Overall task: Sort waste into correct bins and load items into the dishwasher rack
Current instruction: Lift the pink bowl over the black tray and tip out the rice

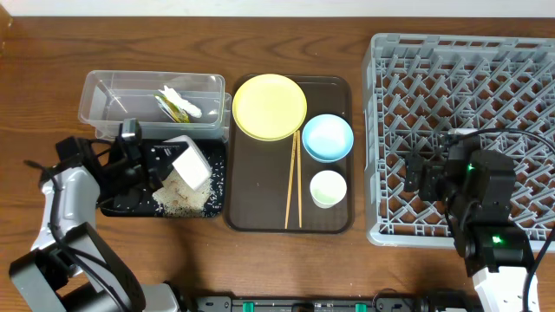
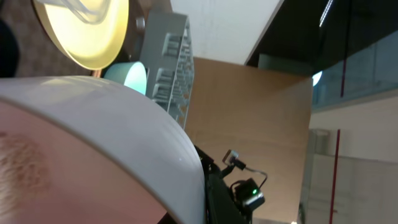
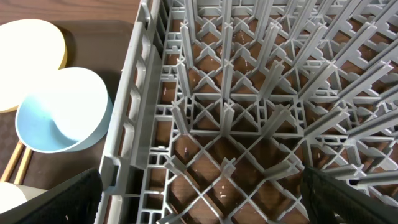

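Note:
My left gripper (image 1: 160, 169) is shut on the white bowl (image 1: 191, 163) and holds it tipped over the black tray (image 1: 121, 206). Loose white rice grains (image 1: 178, 199) lie in that tray. The bowl's rim fills the lower left of the left wrist view (image 2: 93, 124). The green-and-orange wrapper with white scrap (image 1: 178, 104) lies in the clear tub (image 1: 104, 95). The yellow plate (image 1: 269, 106), light blue bowl (image 1: 327, 137), pale cup (image 1: 328, 188) and chopsticks (image 1: 293, 178) are on the brown tray. My right gripper (image 1: 416, 173) is open and empty over the grey rack (image 1: 529, 87), near its left wall (image 3: 134, 124).
The brown serving tray (image 1: 256, 199) sits between the bins and the rack. The rack's upright pegs (image 3: 224, 68) stand just ahead of my right fingers. The blue bowl (image 3: 59, 118) and plate (image 3: 28, 53) lie just outside the rack's left wall.

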Action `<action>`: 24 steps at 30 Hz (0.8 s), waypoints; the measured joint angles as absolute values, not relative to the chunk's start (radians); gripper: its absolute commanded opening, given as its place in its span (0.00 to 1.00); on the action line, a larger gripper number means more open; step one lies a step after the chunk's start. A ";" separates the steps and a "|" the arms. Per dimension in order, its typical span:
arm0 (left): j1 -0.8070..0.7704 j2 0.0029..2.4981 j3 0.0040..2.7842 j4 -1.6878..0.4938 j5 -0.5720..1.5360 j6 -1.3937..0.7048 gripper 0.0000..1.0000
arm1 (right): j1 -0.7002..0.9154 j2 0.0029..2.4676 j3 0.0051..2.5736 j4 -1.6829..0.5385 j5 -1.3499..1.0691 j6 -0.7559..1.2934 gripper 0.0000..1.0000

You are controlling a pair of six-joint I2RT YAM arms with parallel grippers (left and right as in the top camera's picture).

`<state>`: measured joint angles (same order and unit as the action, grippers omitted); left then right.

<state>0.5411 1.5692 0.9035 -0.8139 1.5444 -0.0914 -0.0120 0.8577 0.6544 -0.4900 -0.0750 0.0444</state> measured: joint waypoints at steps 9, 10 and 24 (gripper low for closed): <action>0.566 1.569 0.902 -0.699 1.546 0.008 0.06 | -0.012 0.858 0.654 -0.490 -0.075 0.044 0.99; 0.566 1.569 0.902 -0.699 1.546 0.022 0.06 | -0.012 0.858 0.654 -0.490 -0.075 0.044 0.99; 0.566 1.569 0.901 -0.723 1.546 -0.226 0.06 | -0.012 0.858 0.654 -0.490 -0.075 0.044 0.99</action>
<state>0.5663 1.5692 0.9012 -0.7227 1.5459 -0.2264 -0.0120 0.8577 0.6544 -0.4900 -0.0750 0.0444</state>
